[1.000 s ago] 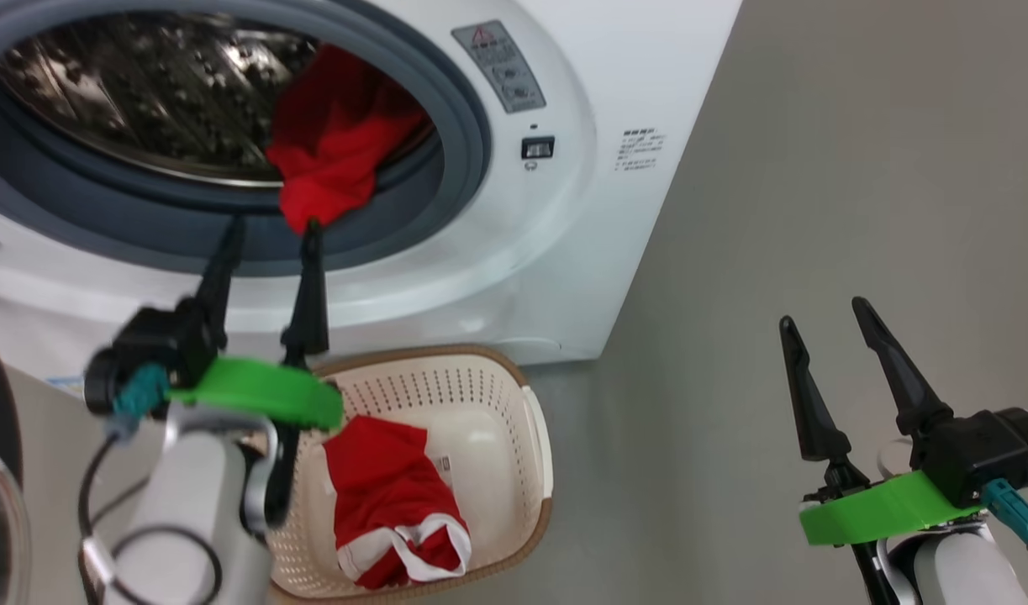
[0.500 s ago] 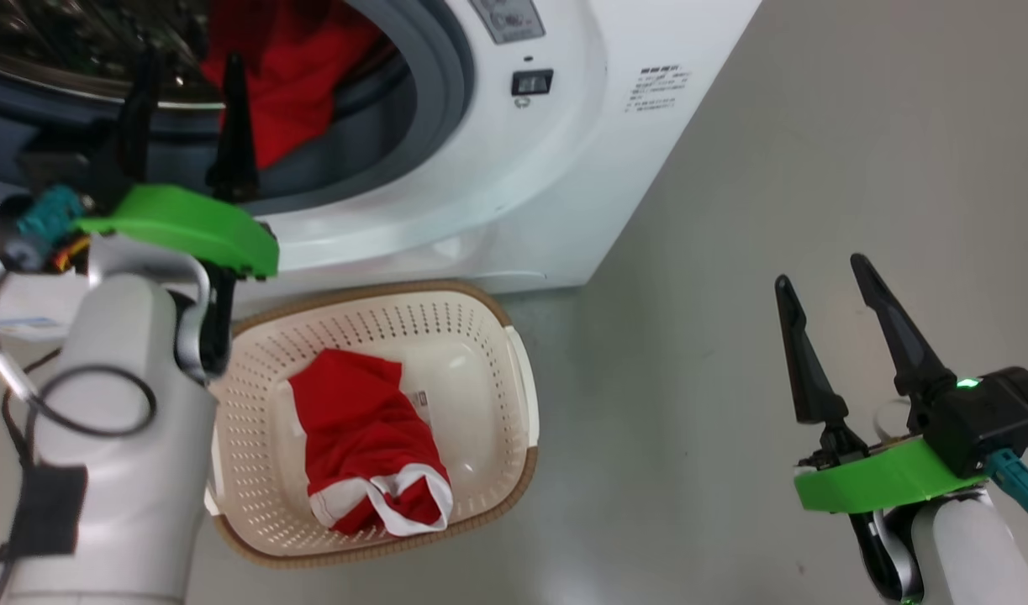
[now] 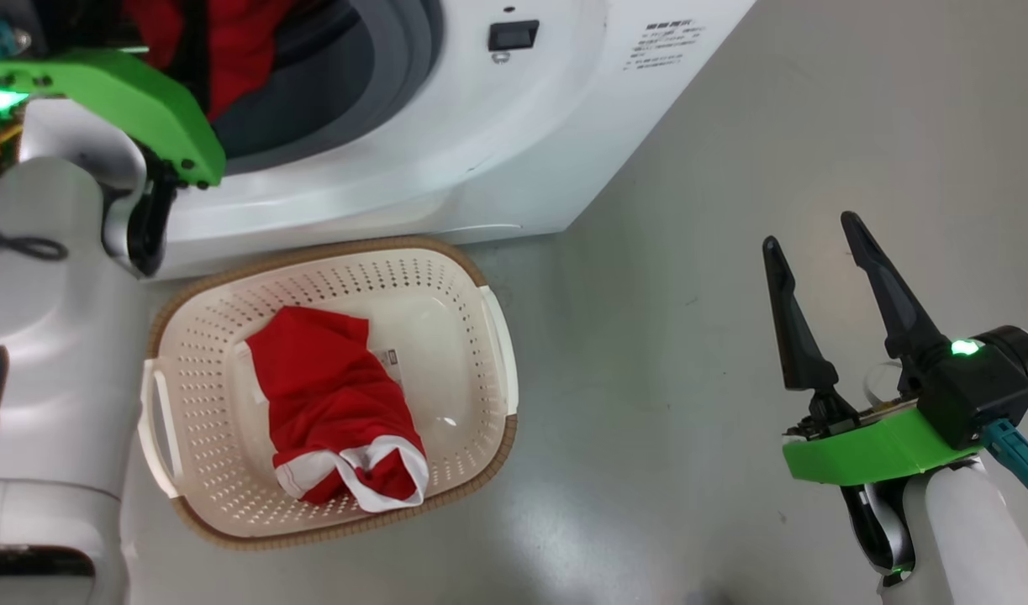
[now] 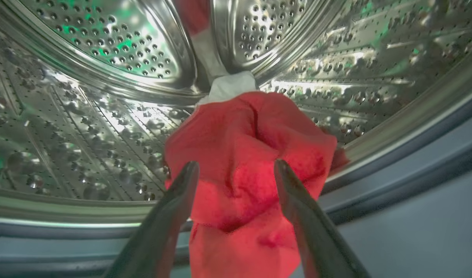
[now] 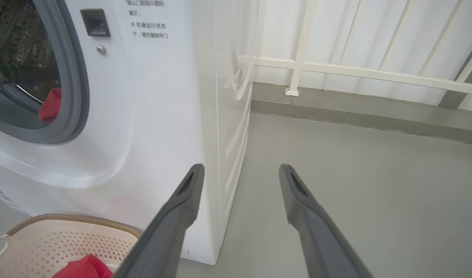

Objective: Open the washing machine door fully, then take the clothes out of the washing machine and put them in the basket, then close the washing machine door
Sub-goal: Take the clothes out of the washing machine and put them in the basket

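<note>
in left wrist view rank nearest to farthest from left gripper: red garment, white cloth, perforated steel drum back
1. bright red garment, at the left gripper's fingertips
2. white cloth piece, just behind it
3. perforated steel drum back, deepest

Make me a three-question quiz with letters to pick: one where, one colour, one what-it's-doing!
1. Where is the basket? A) on the floor before the washing machine; B) on top of it; C) inside it.
2. What colour is the garment in the basket? A) blue; B) red with white trim; C) green.
3. How are the left gripper's fingers? A) shut tight; B) open, either side of red cloth in the drum; C) folded away.
Answers: 1 A, it sits at the machine's front. 2 B, red fabric, white edging. 3 B, a wide gap shows between them.
</note>
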{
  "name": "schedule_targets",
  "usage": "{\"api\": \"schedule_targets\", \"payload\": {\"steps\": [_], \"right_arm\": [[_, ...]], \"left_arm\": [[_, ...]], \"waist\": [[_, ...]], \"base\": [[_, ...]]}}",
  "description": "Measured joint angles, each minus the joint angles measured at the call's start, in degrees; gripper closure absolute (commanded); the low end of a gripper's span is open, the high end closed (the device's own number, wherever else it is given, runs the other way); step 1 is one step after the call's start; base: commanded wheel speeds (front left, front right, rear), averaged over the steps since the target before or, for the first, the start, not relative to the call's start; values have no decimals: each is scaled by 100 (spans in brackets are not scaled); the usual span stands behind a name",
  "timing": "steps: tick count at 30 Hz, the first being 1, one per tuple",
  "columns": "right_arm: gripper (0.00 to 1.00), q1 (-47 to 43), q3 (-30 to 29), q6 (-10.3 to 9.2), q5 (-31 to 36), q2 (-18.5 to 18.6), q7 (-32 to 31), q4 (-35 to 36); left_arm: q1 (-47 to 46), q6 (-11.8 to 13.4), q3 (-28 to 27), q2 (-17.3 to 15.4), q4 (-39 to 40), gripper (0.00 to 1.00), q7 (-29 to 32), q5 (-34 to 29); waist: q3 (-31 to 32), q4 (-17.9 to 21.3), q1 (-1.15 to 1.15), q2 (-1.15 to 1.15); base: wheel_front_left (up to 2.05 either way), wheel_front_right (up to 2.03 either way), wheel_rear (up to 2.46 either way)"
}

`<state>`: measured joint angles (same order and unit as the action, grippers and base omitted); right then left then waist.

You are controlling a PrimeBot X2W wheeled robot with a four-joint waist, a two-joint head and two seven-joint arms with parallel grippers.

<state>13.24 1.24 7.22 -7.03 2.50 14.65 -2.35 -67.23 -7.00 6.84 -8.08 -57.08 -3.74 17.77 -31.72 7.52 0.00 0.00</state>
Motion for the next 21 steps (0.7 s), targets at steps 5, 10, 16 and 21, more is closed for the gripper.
{"api": "schedule_targets", "payload": {"steps": [5, 10, 16, 21], "right_arm": [[0, 67, 43, 0, -54, 1, 0, -16], [0, 121, 82, 0, -98, 1, 0, -24], [0, 161, 105, 0, -259, 1, 0, -47], [0, 173, 116, 0, -261, 1, 0, -65]], "left_arm": [[-232, -9, 332, -135, -248, 0, 569, -32], [-371, -10, 502, -271, -471, 0, 1101, -66], [-443, -7, 527, -324, -675, 0, 1577, -59], [-457, -7, 527, -332, -735, 0, 1762, -15]], "waist": [[-90, 54, 0, 0], [-129, 107, 0, 0], [-129, 144, 0, 0], [-118, 168, 0, 0]], "base": [[0, 0, 0], [0, 0, 0], [0, 0, 0], [0, 0, 0]]}}
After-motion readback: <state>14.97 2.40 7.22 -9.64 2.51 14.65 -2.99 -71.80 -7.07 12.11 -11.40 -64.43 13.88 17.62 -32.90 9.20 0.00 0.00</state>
